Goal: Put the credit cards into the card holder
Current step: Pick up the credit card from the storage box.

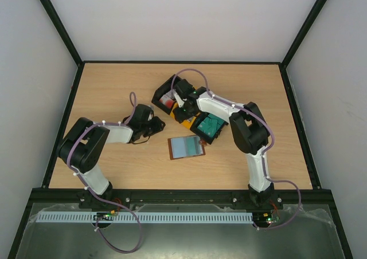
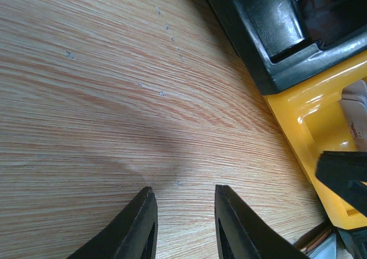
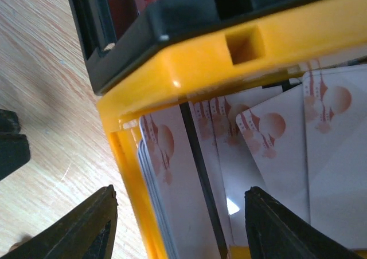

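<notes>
Both wrist cams show credit cards (image 3: 275,156) in yellow bin (image 3: 189,64); R end effector (image 3: 180,193) wide apart.

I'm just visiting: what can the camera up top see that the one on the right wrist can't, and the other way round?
Only the top view shows the open card holder lying flat on the table, the teal cards in a black bin near it, and the whole left arm and right arm. Only the right wrist view shows the white cards with red marks, fanned inside the yellow bin. Both show the yellow bin, a second black bin butted against it, and the wooden table.
</notes>
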